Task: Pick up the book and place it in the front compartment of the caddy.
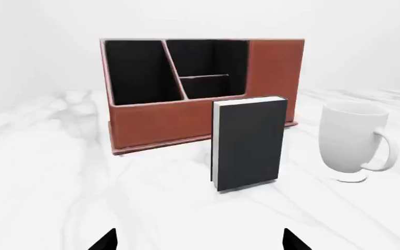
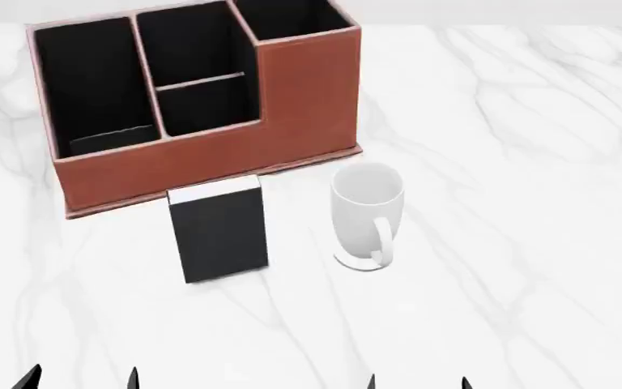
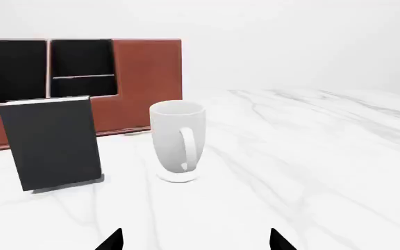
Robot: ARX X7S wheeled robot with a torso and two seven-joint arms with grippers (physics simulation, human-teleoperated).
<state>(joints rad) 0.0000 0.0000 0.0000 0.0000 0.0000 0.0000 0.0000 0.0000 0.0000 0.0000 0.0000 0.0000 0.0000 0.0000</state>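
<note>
Table (image 2: 527, 162): white marble top that carries everything you see.

Caddy (image 2: 289, 105): the largest object, reddish-brown with black compartments, at the far left of the head view. One tall compartment sits at its right rear; the lower ones open toward you. Which counts as "front" you must judge from the wall nearest you.

Book (image 2: 223, 235): black, standing upright on its short end, long axis vertical, pale page edges at the top in the head view. It stands just in front of the caddy's near wall, apart from it, with its broad cover turned toward you.

Mug (image 2: 366, 215): white, upright, just beside the book on its right, handle toward you.

Left gripper (image 1: 198, 240): only two dark fingertips show at the frame edge, spread wide with nothing between them. In the left wrist view the book lies ahead, to the right of the midline between the tips.

Right gripper (image 3: 196, 239): likewise parted and empty; the mug lies ahead of it, the book off to one side.

Judgement: your left arm has the better line to the book. Because the cover faces the jaws, you would likely need to close across the thin side edges, with the mug close on the right.
</note>
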